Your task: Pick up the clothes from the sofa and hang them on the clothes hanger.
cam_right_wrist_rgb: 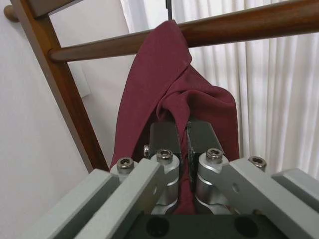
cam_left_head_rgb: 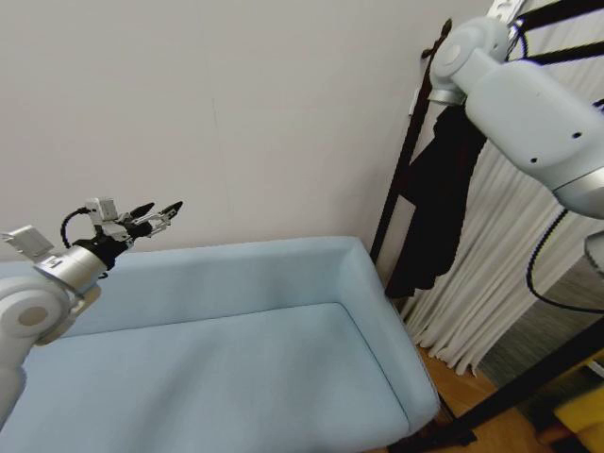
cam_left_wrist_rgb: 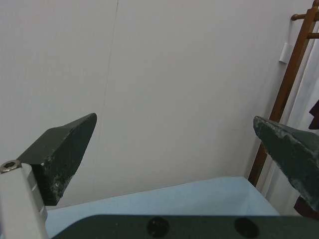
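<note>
Up on the rack: the maroon garment hangs in front of the wooden rail, the right gripper pinching its fabric.
The left gripper (fingers spread) hovers over the pale blue sofa, white wall behind, curtains beside.

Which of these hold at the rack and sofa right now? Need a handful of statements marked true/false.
1. The garment hangs in front of the wooden rail. True.
2. The right gripper is open and clear of the garment. False: its fingers are shut on a fold of the fabric, just below the rail.
3. The left gripper is open and holds nothing. True.
4. The garment lies on the sofa seat. False: it hangs in front of the rail, beside the sofa's end.
5. The left gripper is at the rail too. False: it is raised over the sofa's left part, near the backrest.
</note>
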